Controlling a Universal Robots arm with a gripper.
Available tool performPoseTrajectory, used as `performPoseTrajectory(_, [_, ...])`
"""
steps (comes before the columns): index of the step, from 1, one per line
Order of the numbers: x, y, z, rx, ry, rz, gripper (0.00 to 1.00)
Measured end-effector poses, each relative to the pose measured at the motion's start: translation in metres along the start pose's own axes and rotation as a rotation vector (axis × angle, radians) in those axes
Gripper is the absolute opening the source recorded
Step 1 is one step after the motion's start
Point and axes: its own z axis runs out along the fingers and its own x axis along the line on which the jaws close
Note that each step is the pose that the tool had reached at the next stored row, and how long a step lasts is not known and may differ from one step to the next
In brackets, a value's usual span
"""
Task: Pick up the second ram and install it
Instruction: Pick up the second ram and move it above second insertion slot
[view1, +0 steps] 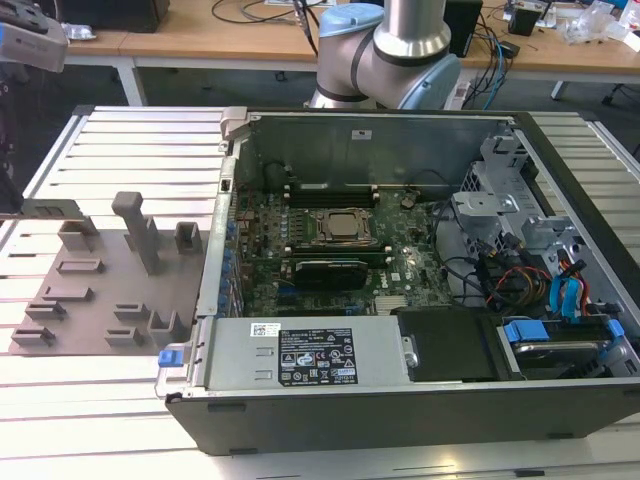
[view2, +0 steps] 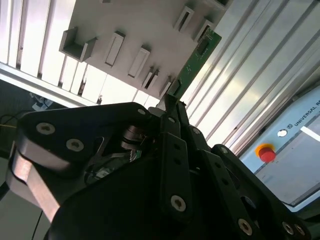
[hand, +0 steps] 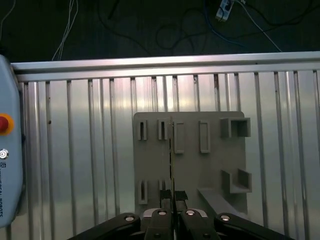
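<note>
Closest to the lens in the exterior view is the black metal wall of an open computer case (view1: 400, 415). Just behind that wall sits a silver, box-shaped power supply (view1: 240, 355) with a printed label. Deeper in the case lies the large green motherboard (view1: 400, 270), with a square metal-framed processor socket (view1: 343, 228) near its middle. Toward the exterior view's left, a flat grey plastic holder plate (view1: 100, 300) with raised slotted blocks rests on the ribbed aluminium table (view1: 130, 130). The pale blue and silver robot arm (view1: 400, 50) rises behind the case.

In the second wrist view, the black linkage gripper (view2: 170, 102) fills the foreground. Its fingers are pressed together on one end of the second ram (view2: 197, 57), a long thin green circuit-board strip. The strip juts away from the fingertips, across the edge of the grey holder plate (view2: 135, 20) and the table's ribs (view2: 240, 90). A grey control pendant (view2: 295, 150) with a round red button (view2: 266, 152) lies on the table off to one side.

In the first wrist view, the gripper (hand: 172, 200) has the ram (hand: 172, 155) pinched between its fingertips. The ram is seen edge-on as a thin dark line over the holder plate (hand: 210, 165), between two rows of slots. Whether it touches the plate cannot be told. The pendant (hand: 10, 150) sits at the table's (hand: 75, 150) edge.
</note>
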Motion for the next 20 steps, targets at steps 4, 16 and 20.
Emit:
performPoseTrajectory(4, [-0.0002,0.0005,-0.0104,0.0,0.0,0.0,0.13])
performPoseTrajectory(16, [-0.001,0.002,-0.0439,0.0001,0.0,0.0,0.13])
performPoseTrajectory(20, [-0.0014,0.0027,-0.0592,0.0001,0.0,0.0,0.13])
